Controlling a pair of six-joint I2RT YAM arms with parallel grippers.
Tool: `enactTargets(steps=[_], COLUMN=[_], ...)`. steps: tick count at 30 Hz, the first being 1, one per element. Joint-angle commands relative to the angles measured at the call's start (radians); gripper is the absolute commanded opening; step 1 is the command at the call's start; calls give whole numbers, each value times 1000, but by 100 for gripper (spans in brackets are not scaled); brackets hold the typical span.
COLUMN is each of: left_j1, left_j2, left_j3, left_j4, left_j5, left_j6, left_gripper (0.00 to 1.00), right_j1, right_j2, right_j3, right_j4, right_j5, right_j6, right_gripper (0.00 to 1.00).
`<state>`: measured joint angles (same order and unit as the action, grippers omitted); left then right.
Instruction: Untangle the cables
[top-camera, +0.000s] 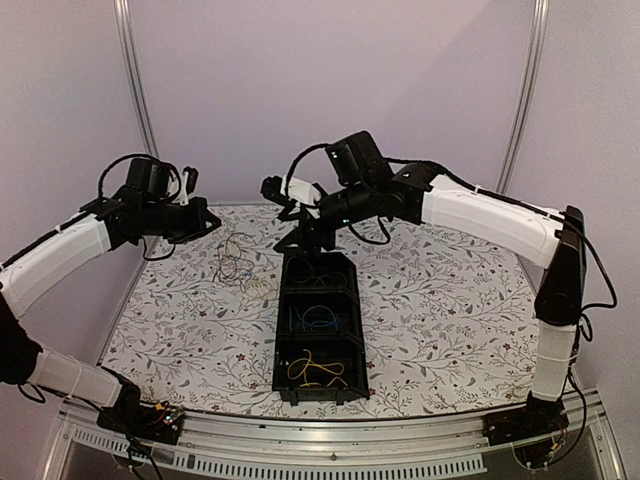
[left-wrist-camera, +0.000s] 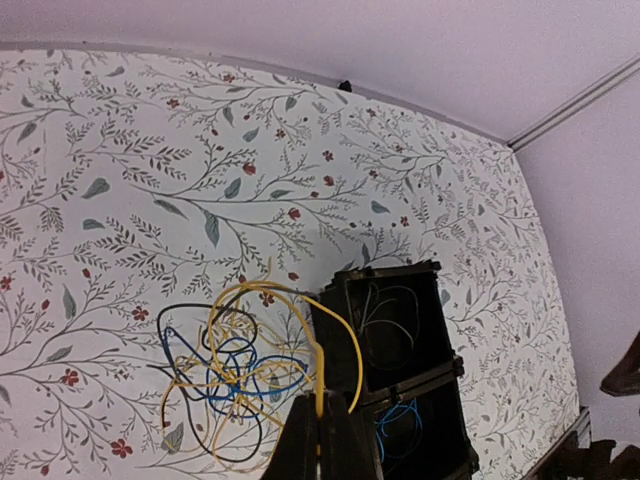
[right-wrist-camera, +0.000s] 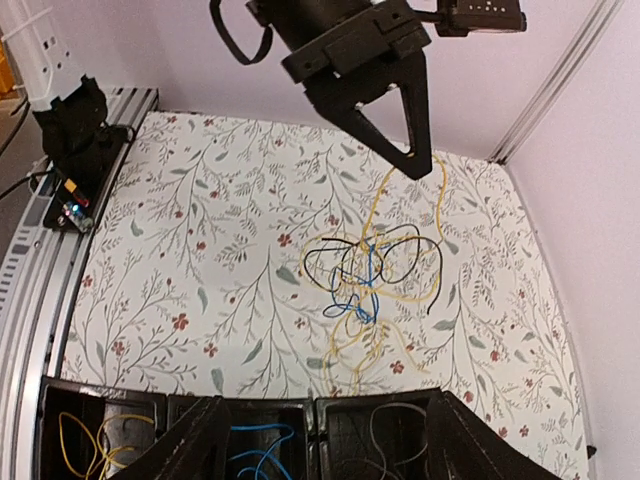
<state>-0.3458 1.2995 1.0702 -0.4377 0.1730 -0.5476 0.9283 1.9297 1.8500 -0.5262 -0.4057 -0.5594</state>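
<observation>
A tangle of thin yellow, blue and dark cables (top-camera: 235, 262) lies on the floral table left of the black tray (top-camera: 279, 340). It shows in the left wrist view (left-wrist-camera: 225, 375) and the right wrist view (right-wrist-camera: 375, 270). My left gripper (left-wrist-camera: 322, 400) is shut on one yellow cable (left-wrist-camera: 354, 354) and holds it above the tangle; it also shows from above (top-camera: 210, 222). My right gripper (right-wrist-camera: 325, 420) is open and empty, hovering over the tray's far end (top-camera: 300, 240).
The tray has three compartments: a dark cable (top-camera: 318, 272) in the far one, blue cables (top-camera: 318, 320) in the middle, yellow cables (top-camera: 318, 370) in the near one. A metal rail (top-camera: 300, 440) runs along the table's front edge.
</observation>
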Motion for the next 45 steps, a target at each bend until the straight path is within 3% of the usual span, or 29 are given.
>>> enactTargets(steps=[1,5,11,18,20,23,25,28,39,42,45], left_j1=[5,7,8,6,6,6,6,7,6,4,4], left_j2=[-59,-103,-161,-175,-178,-186,-191,-194,-45,-22,-47], left_j3=[84,109,122,151,165,216,278,403,1044,1074,963], left_j4=[-121,-126,-97,-96,-93,-96,-110,-138,-137,-122,-61], left_j5=[72,82,116,162,184,214,193,133,-9,-19,8], left_j6=[94,79,39,22,13,-5,-5,10,100,96,73], left_gripper=[0,0,0,0,0,0,0,0,0,0,0], right_j1=[0,0,33,59,65,67,68,66,75,73,63], right_j2=[154,279,356,469,515,559,602,670,758,744,678], right_j3=[206,324,333,393,413,425,446,474,446,441,438], right_j4=[141,205,341,504,549,635,674,713,731,711,668], right_j5=[-12,-48,-51,-64,-56,-1,5,1,-45,-54,-110], right_j6=[49,111,176,274,293,342,371,428,517,505,476], right_gripper=[72,80,91,90,84,51,37,2,0,0,0])
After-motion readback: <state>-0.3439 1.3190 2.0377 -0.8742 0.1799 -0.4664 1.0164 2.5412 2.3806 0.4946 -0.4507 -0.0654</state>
